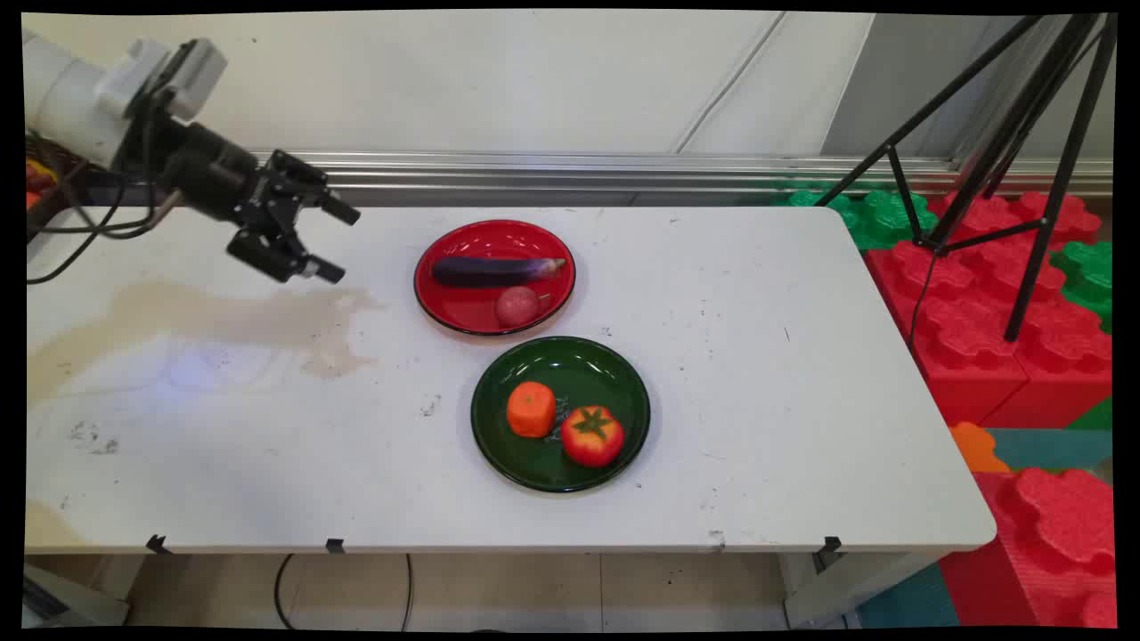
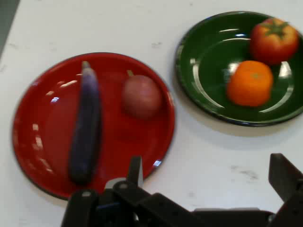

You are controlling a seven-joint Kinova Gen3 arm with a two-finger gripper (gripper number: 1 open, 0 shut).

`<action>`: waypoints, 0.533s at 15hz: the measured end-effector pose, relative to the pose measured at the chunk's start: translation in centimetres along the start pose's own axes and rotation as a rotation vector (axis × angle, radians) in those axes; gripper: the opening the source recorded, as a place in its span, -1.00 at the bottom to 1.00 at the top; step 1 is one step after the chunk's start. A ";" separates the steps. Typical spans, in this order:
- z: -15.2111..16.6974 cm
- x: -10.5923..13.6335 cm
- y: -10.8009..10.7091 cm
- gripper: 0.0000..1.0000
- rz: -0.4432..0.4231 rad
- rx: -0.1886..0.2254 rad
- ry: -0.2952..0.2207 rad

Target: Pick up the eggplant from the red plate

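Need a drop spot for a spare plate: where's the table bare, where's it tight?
Bare: table right of the green plate, and the left half under the open gripper, stained. Tight: the gap between the red plate and green plate.

Count: two plates, four food items on the bench (image 1: 757,374).
One red plate (image 1: 445,307) with one eggplant (image 1: 494,271) and one reddish round fruit (image 1: 517,305); beside it one green plate (image 1: 623,392) with one orange (image 1: 531,409), one tomato (image 1: 592,435).
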 end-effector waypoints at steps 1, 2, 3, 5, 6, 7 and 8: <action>0.4 0.1 -0.7 1.00 0.002 0.012 -0.002; 1.0 0.3 -1.6 1.00 0.007 0.025 -0.005; 1.6 0.5 -2.4 1.00 0.012 0.035 -0.008; 3.1 0.8 -4.1 1.00 0.022 0.051 -0.018; 4.0 0.8 -4.9 1.00 0.026 0.058 -0.025; 4.8 0.9 -5.6 1.00 0.029 0.063 -0.032; 5.4 0.9 -6.0 1.00 0.031 0.066 -0.037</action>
